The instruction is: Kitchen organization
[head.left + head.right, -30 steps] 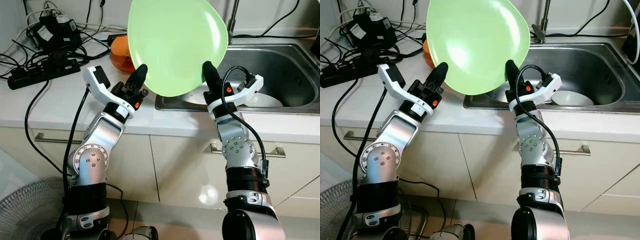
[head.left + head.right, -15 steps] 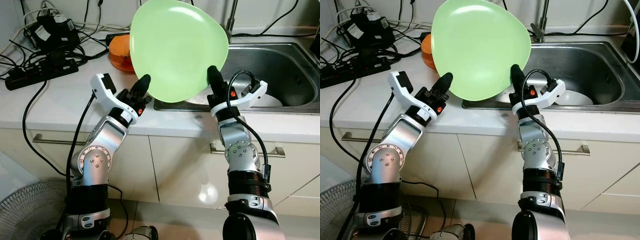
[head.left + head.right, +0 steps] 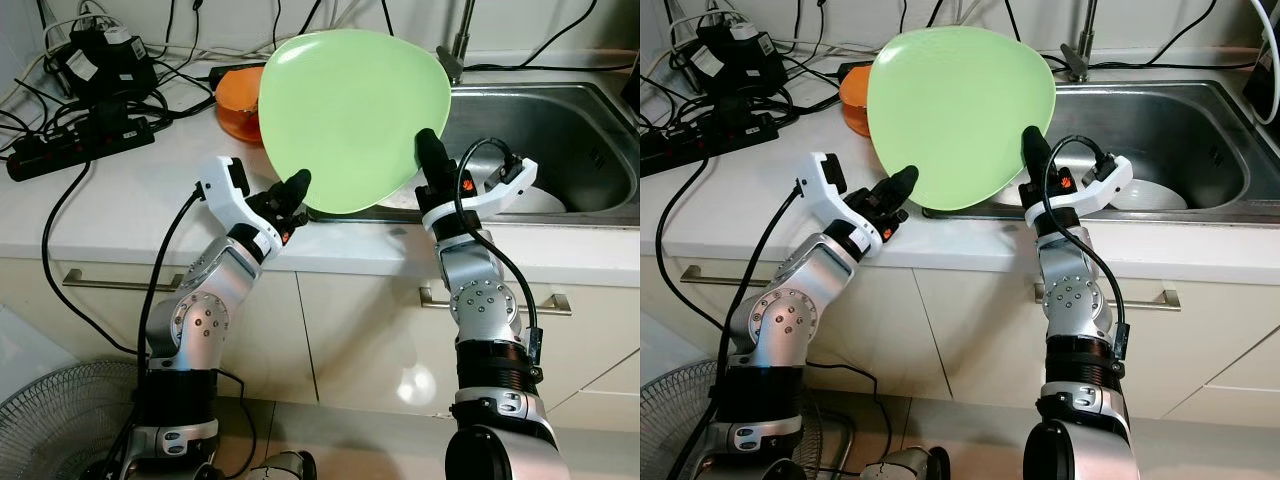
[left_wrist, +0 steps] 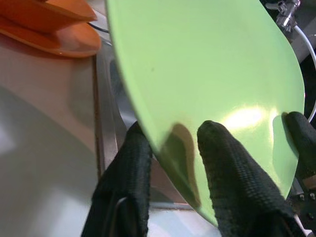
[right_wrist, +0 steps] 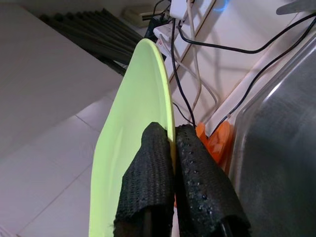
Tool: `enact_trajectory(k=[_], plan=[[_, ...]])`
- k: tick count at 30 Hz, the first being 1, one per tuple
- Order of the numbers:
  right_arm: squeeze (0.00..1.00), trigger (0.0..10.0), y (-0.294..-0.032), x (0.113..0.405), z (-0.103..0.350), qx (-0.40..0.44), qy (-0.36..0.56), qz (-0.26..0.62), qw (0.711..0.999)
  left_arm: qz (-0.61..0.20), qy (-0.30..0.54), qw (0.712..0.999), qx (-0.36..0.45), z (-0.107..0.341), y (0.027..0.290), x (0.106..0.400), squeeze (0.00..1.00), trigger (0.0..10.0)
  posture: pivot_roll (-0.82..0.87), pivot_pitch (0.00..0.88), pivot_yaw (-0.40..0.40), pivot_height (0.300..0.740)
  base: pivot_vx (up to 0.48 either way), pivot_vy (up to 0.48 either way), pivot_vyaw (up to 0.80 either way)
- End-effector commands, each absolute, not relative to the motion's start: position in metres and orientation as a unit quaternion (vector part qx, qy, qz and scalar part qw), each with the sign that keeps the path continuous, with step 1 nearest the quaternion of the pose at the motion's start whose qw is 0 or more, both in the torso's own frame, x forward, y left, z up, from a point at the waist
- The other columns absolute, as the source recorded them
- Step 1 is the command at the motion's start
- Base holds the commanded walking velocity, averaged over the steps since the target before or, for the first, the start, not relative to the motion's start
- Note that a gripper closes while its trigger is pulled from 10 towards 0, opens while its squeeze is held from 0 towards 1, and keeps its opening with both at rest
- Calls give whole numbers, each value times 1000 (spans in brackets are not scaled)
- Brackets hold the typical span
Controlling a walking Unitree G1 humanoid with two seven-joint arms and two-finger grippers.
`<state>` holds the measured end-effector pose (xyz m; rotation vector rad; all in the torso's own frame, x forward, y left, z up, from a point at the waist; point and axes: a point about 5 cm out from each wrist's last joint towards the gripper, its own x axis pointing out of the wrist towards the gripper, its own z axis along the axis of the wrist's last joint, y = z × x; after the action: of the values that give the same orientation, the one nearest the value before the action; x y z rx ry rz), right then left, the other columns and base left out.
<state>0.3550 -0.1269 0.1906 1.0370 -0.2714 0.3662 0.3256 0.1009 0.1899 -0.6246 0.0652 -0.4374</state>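
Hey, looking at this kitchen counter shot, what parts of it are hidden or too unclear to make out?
- Orange dish: the large light green plate covers much of it in both eye views.
- White dish in the steel sink: the right end effector and the plate hide most of it.
- Faucet: cut off by the top edge.
- Floor fan: cut off at the corner.

I count one large pale-green rounded plate [image 3: 350,115], pinched at its edge between the fingers of my right gripper, with my left gripper [image 3: 296,186] open around the edge. Behind the plate, beyond my left fingertips, is one orange bowl [image 3: 238,105]. Past my right jaws: one steel sink [image 3: 560,130] holding one white dish [image 3: 535,200].
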Motion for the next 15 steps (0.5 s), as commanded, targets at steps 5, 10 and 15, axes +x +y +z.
enact_trajectory(k=[5, 10, 15], plan=[[0, 0, -123, 359, 207, 510, -149, 177, 828, -221, 36, 930, -291, 190, 99, 325, 1000, 10000, 163, 35, 123, 740, 0, 0, 0], [0, 0, -130, 364, 213, 527, -162, 155, 820, -220, 37, 931, -289, 190, 99, 325, 0, 10000, 163, 36, 124, 740, 0, 0, 0], [0, 0, -144, 372, 216, 546, -168, 109, 814, -221, 37, 931, -289, 190, 99, 325, 0, 10000, 163, 33, 123, 740, 0, 0, 0]])
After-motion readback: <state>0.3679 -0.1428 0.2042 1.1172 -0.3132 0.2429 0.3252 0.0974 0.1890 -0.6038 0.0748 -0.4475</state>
